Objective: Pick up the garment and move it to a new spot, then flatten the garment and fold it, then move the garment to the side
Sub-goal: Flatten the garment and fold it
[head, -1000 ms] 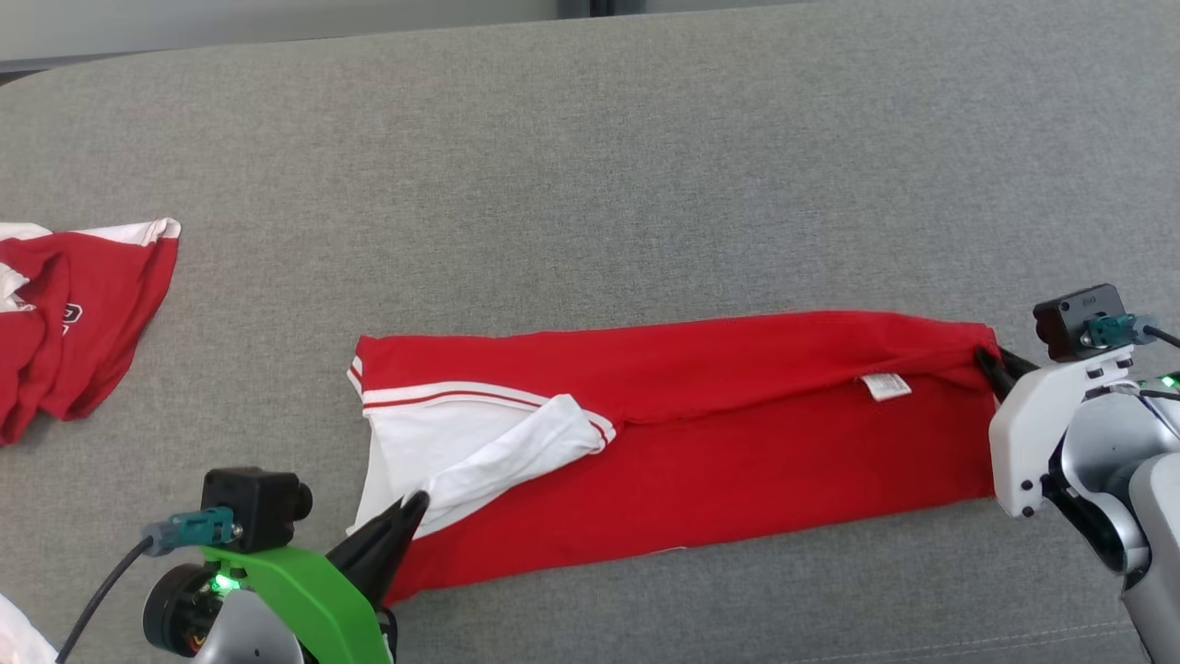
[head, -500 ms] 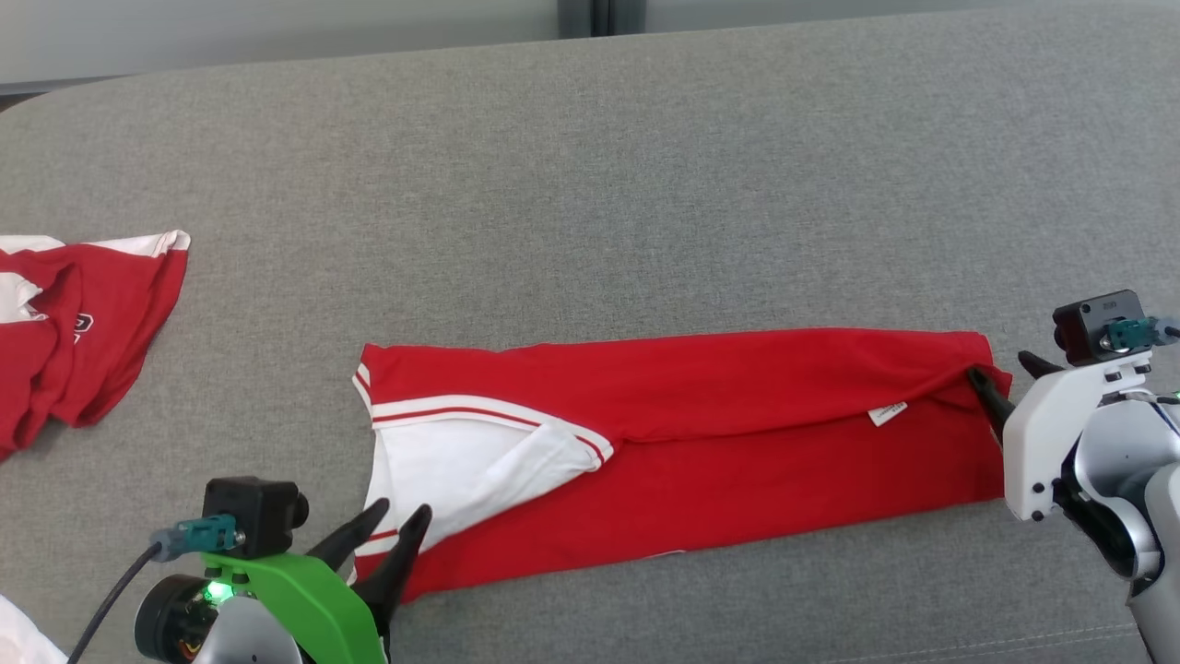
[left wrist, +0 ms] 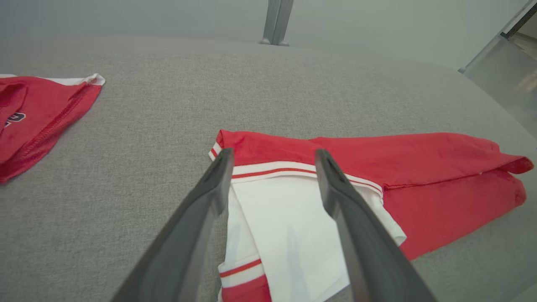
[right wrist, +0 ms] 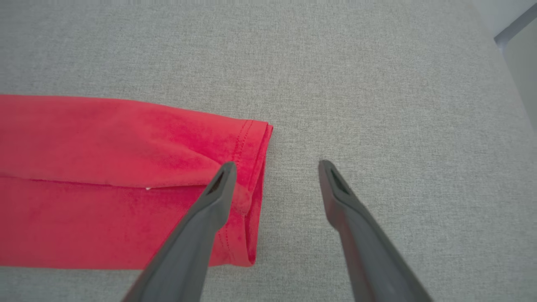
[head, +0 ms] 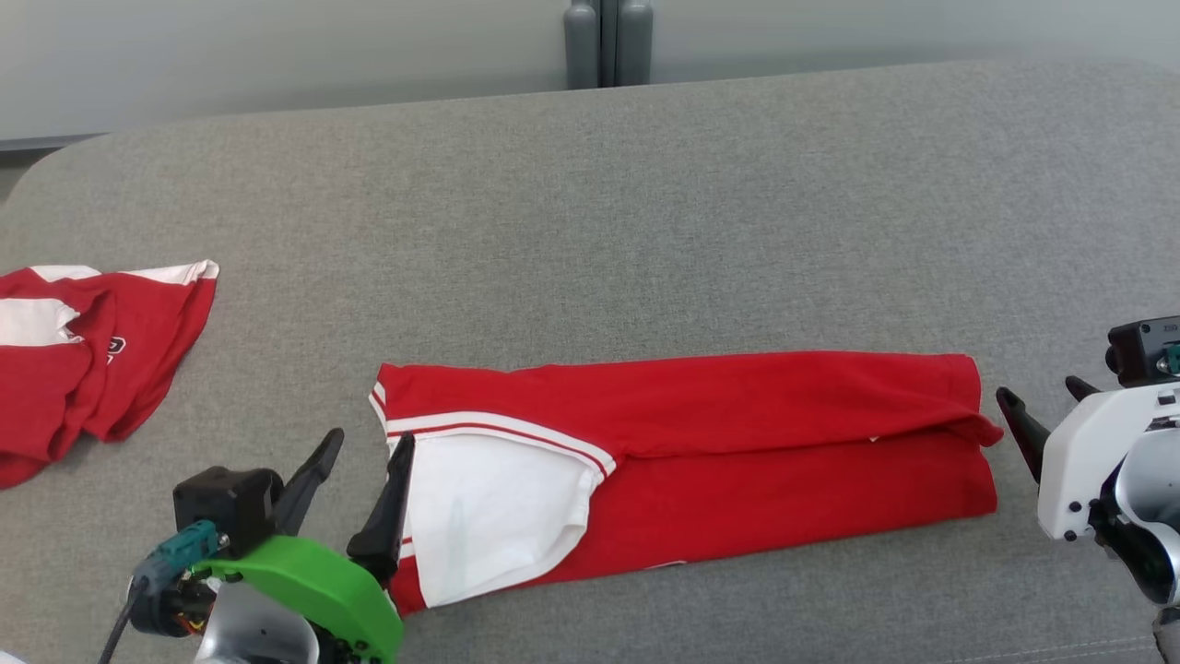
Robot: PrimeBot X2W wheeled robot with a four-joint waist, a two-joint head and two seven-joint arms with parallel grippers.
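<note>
A grey woven padded surface [head: 701, 231] fills the scene, its far left corner rounded. Behind its far edge rises a plain pale wall [head: 277, 55], with two grey upright posts [head: 608, 41] at the middle. Off the right edge stands what may be a glass panel [left wrist: 499, 71]. The light is soft and even.

Red/wht cloth heap [head: 92, 355] crumpled at far left of grey fabric surface [head: 645, 231]; grey posts [head: 608, 41] behind far edge.

grey fabric surface [head: 645, 212], rounded far-left corner. two things on it: red garment [head: 737, 443] folded into a long flat strip near the front edge, white panel at its left end; second red-and-white garment [head: 92, 360] crumpled at far left, well apart.
</note>
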